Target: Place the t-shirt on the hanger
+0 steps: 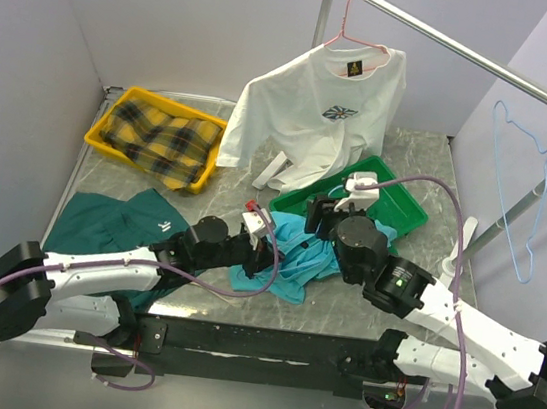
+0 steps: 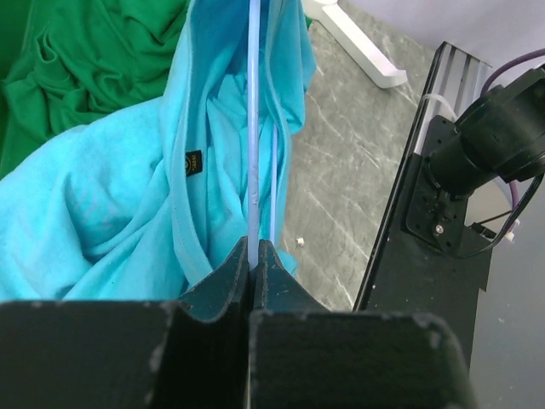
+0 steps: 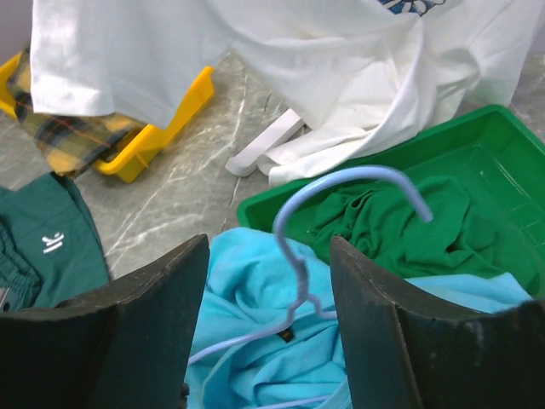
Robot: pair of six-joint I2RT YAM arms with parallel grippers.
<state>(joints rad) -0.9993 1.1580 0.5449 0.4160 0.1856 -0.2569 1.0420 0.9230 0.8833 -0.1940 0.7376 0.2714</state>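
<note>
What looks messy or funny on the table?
The t-shirt lies in a crumpled heap against the green tray, and the hanger is tangled in it with its hook, neck and one arm showing. The white shirt hangs so low that its hem bunches up on the table.

Nothing in the views could be read as words or numbers. A small dark label (image 2: 194, 162) sat inside the collar of the turquoise t-shirt (image 2: 102, 204), its gold mark too small to make out. The white t-shirt (image 1: 285, 115) at twelve o'clock carried a dark neck label (image 1: 352, 69) and a chest print (image 1: 338, 113), neither legible. The dark green garment (image 1: 110, 223) at eight o'clock bore a small white logo (image 1: 163, 222), its shape unclear.
</note>
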